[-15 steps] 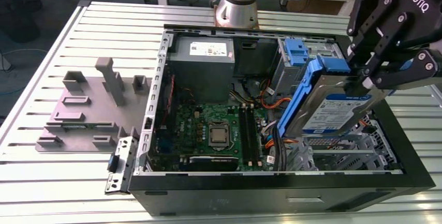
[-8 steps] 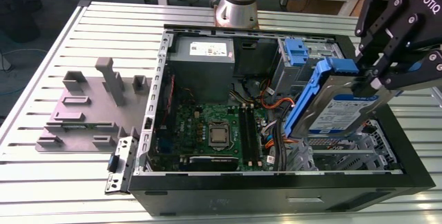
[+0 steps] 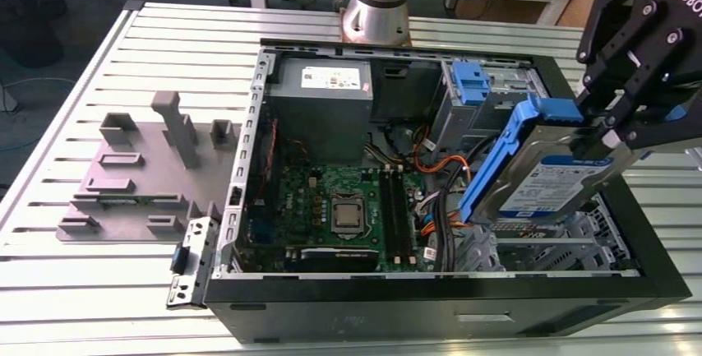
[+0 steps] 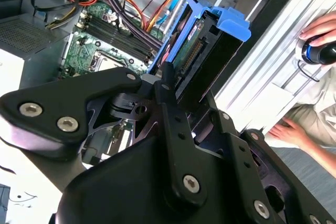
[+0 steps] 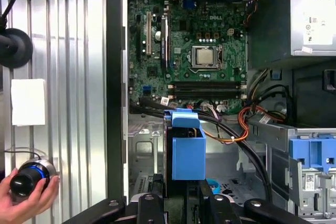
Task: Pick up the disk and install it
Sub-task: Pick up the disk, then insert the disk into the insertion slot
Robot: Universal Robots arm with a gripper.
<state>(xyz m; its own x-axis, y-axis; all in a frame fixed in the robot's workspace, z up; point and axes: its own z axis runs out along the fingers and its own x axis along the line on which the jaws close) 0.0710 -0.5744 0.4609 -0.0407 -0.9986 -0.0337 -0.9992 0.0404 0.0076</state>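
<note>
The pincer (image 3: 601,136) grips the disk (image 3: 547,182) by its upper end, tilted above the open black computer case (image 3: 439,307), toward the slatted metal bench's (image 3: 66,290) edge at the exterior view's right. Beneath it lie orange cables (image 3: 441,163) and a bare metal bay (image 3: 570,237); the green motherboard (image 3: 329,200), grey power-supply box (image 3: 320,97) and blue clip (image 3: 469,83) crowd alongside.

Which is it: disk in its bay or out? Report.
Out. The disk hangs tilted over the open computer case, held at its upper end by the gripper.
</note>
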